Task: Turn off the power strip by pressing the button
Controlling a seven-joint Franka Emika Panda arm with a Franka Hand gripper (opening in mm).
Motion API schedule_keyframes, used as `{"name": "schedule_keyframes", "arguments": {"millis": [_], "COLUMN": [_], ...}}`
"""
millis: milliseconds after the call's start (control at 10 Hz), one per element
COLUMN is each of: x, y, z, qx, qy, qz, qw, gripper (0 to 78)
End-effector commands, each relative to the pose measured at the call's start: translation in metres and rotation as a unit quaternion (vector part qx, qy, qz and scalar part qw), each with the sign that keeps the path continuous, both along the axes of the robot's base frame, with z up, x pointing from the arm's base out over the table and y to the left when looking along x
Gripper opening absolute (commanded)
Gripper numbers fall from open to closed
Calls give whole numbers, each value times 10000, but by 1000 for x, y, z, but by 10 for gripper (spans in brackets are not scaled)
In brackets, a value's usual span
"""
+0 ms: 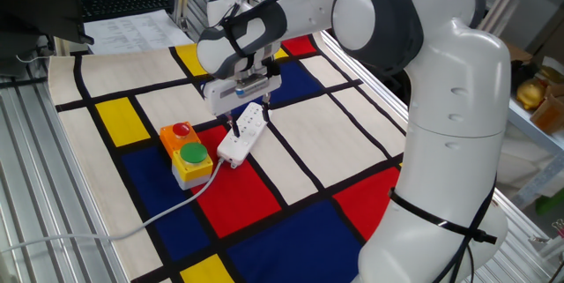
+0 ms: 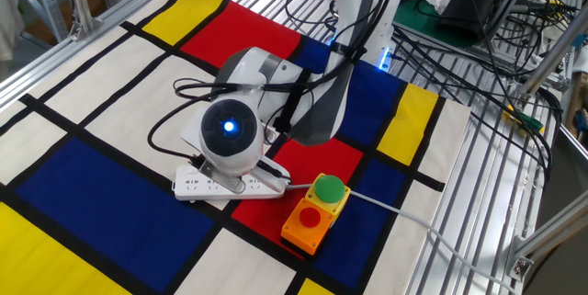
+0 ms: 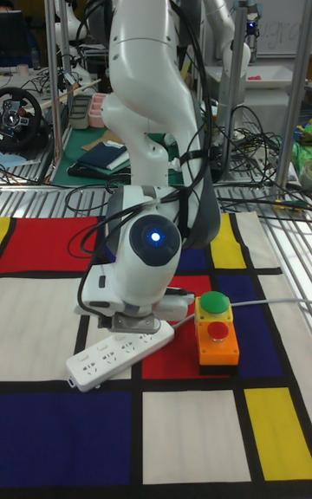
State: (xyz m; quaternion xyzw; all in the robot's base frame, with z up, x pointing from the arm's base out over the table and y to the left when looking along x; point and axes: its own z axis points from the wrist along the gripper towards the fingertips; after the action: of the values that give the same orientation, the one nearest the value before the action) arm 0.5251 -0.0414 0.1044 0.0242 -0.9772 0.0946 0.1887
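Above the power strip (image 1: 243, 131), jaws open; the button is in plain view.

The white arm (image 1: 441, 115) rises from its base at the 5 o'clock corner of one fixed view and bends over toward 10 o'clock, ending in a rounded wrist (image 1: 238, 36). Below the wrist hangs the gripper (image 1: 234, 124), pointing down at a slant, its dark fingers (image 1: 236, 127) low over the table. From this side the fingertips are plainly wide apart. In the other fixed view the wrist (image 2: 230, 131) faces the camera, a blue light glowing at its centre, and hides the gripper. The tall fixed view shows the arm (image 3: 152, 48) arching down from 12 o'clock, with the lit wrist (image 3: 147, 261) lowest.
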Motion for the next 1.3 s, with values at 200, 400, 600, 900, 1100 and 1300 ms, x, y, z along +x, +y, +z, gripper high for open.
{"name": "schedule_keyframes", "arguments": {"millis": [200,400,600,900,1100,1300], "x": [3,3,3,3,3,0], "y": [-3,-3,-3,-3,-6,-24], "z": [4,4,4,4,3,-1], "qx": [24,38,-55,-286,-214,-121], "qy": [-8,-46,-60,-77,-61,-37], "qz": [35,-22,-165,-277,-162,-94], "qw": [10000,10000,9998,9992,9996,9999], "gripper": [775,775,775,775,775,775]}}
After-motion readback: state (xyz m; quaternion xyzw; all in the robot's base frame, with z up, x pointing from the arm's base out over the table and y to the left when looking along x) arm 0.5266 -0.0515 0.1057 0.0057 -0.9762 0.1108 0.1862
